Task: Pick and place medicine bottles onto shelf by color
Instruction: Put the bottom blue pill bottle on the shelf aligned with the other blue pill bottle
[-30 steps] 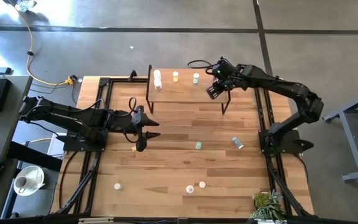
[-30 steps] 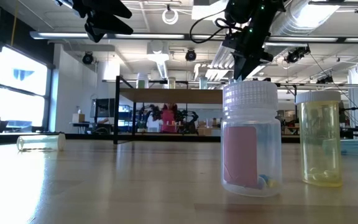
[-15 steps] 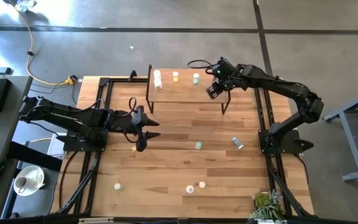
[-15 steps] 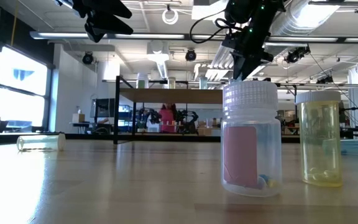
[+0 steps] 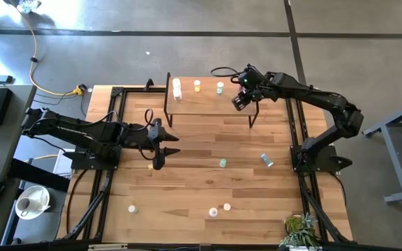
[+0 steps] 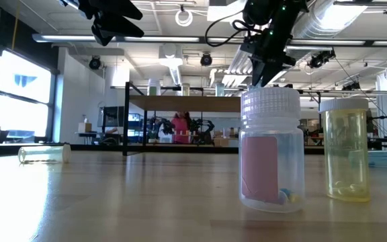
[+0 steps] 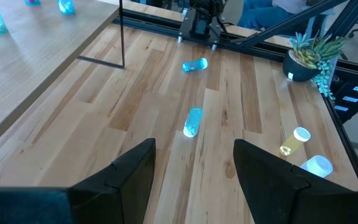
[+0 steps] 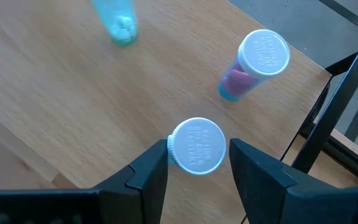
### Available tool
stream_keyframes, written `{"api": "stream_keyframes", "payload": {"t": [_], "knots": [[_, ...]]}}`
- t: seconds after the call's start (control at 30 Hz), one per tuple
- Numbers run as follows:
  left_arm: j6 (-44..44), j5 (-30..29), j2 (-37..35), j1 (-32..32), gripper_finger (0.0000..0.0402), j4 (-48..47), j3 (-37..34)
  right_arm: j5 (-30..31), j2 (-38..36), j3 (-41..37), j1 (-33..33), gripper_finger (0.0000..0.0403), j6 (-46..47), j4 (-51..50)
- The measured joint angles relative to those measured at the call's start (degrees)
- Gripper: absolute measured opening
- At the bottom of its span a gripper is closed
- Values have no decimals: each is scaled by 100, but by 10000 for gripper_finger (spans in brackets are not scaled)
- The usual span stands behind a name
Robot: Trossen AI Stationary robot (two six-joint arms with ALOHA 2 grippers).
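Through the right wrist camera I look down on the shelf [image 8: 55,93]. My right gripper [image 8: 197,163] has its fingers [image 8: 143,171] parted around a white-capped bottle [image 8: 197,145] standing upright. Just beyond stands a pink bottle [image 8: 253,65]; a teal one [image 8: 117,22] is farther off.

Right hand [image 8: 198,163] wider around bottle [image 8: 197,145]
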Motion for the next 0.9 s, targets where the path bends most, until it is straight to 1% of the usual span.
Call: {"api": "stream_keyframes", "payload": {"t": [0.37, 0.43, 0.7, 0.8, 0.9], "knots": [[0, 1, 0, 1, 207, 0, 0, -30, -2, 0, 148, 161, -30, -3], [-2, 0, 0, 0, 207, 0, -2, -34, -2, 0, 150, 155, -31, -13], [-2, 0, 0, 0, 207, 0, 0, 19, -3, 0, 148, 108, 3, -33], [0, 0, 0, 2, 207, 0, 0, 31, -6, 0, 148, 103, 5, -33], [-2, 0, 0, 0, 207, 0, 0, 281, -7, 0, 150, 104, 12, -81]]}}
